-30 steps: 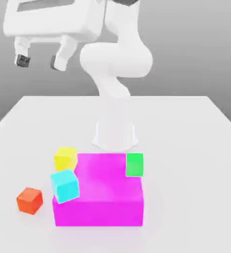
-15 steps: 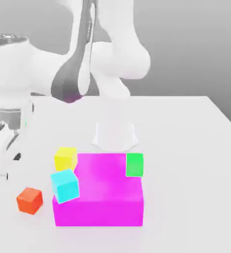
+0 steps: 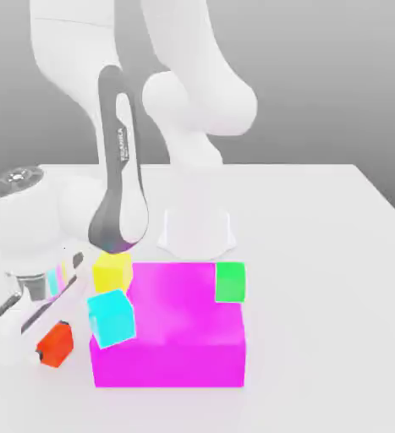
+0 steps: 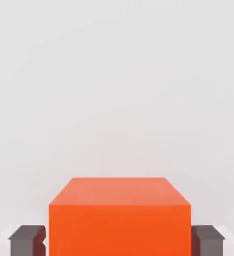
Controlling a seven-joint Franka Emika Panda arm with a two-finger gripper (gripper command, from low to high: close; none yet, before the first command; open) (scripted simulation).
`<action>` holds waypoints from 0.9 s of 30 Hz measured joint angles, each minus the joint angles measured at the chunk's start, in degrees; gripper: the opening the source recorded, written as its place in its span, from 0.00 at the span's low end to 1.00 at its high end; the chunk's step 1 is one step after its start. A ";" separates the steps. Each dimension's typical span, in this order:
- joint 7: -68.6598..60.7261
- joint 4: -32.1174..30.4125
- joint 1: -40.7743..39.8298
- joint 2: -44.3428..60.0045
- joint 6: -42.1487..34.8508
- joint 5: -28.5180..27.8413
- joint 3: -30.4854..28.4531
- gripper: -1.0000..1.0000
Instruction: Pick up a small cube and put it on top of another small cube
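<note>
The small red-orange cube (image 3: 57, 343) rests on the white table at the exterior view's left, to the left of the magenta block. My gripper (image 3: 53, 347) has come down over it, hand tilted. In the hand view the dark fingers (image 4: 27, 240) press against both sides of the cube (image 4: 120, 220), so the gripper is shut on it. The small yellow cube (image 3: 112, 272) sits on the table a little behind, against the magenta block's back left corner, partly under my arm's forearm.
A large magenta block (image 3: 171, 342) lies at the table's front centre. A cyan cube (image 3: 111, 317) leans at its left edge and a green cube (image 3: 230, 282) sits by its back right. My white base (image 3: 196, 232) stands behind.
The hand has dropped from high at the exterior view's upper left down to the red-orange cube, and the fingers have gone from wide open to shut on the cube's sides.
</note>
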 joint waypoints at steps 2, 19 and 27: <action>0.09 0.10 0.14 0.59 0.50 -0.13 -0.17 0.00; 2.87 -1.21 6.33 -27.28 -26.74 0.64 4.63 0.00; 1.52 -2.93 10.78 -29.33 -26.38 5.34 6.88 0.00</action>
